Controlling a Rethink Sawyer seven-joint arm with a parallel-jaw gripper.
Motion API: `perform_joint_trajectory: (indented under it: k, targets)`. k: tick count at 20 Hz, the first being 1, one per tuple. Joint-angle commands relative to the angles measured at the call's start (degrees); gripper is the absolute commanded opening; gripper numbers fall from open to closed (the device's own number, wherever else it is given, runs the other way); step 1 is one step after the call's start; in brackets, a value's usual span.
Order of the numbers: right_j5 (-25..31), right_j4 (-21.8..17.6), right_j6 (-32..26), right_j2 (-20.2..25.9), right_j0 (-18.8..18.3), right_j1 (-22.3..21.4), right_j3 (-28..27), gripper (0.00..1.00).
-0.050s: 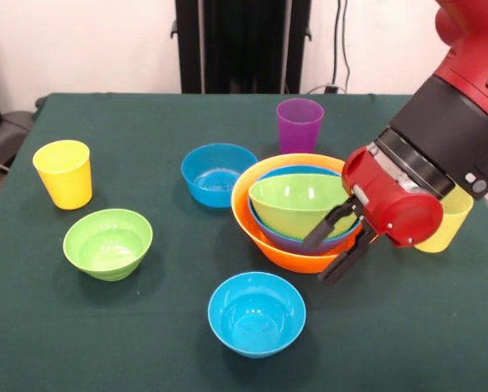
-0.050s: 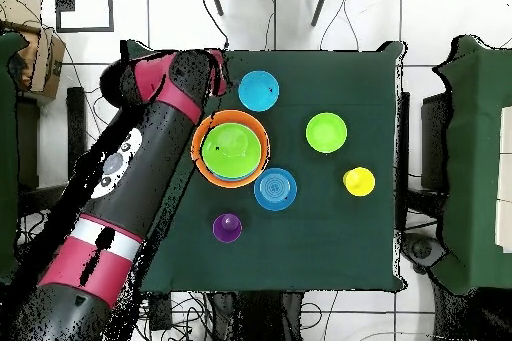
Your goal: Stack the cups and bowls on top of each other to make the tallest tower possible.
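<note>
Orange glossy plastic bowl (image 1: pixel 264 233), largest of the set, forms the tower base near the middle of the green worktop (image 1: pixel 145 335), with a large blue bowl (image 1: pixel 297 242) and a medium green bowl (image 1: pixel 297 200) nested inside. Black fingers of the red gripper (image 1: pixel 338 243) stand parted and empty at the stack's rim. Next piece, probably the small blue bowl (image 1: pixel 256 313): approach from above, pinch one wall, lower it centred.

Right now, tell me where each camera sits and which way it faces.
Front view: across the table, facing the robot; the arm and its open gripper reach over the orange bowl.
Overhead view: above, looking straight down; the arm crosses from lower left.
Both show the nested bowls and the purple cup.
</note>
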Motion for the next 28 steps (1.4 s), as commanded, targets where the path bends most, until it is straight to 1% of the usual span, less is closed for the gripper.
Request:
perform_joint_trajectory:
  k: [1, 4, 7, 9, 11, 12, 16, 18, 21, 24, 28]
  targets:
    - [-4.0, -1.3, -0.9, 11.2, 0.4, 0.1, 5.5, 1.0]
    - [-4.6, -1.5, -0.2, 11.0, 0.7, 0.2, 5.9, 1.0]
    - [-3.3, -2.3, -0.5, 9.9, 1.5, 0.0, 6.4, 1.0]
    - [-1.8, -3.7, -0.6, 7.3, 2.5, 0.0, 6.5, 1.0]
    - [-1.9, -5.1, -2.0, 6.2, 3.5, -1.2, 7.6, 1.0]
    - [-2.2, -6.4, -2.3, 4.4, 4.7, -2.0, 8.8, 1.0]
    - [-3.2, -9.9, -6.1, 3.4, 7.6, -8.3, 13.4, 1.0]
    - [-4.2, -12.0, -7.5, 2.6, 8.4, -10.9, 14.7, 1.0]
    - [-6.9, -14.8, -6.8, 1.6, 9.3, -13.3, 16.3, 1.0]
    - [-9.0, -16.7, -5.1, 0.7, 10.0, -14.3, 17.2, 1.0]
    - [-11.2, -17.9, -2.9, 1.0, 10.6, -13.8, 18.5, 1.0]
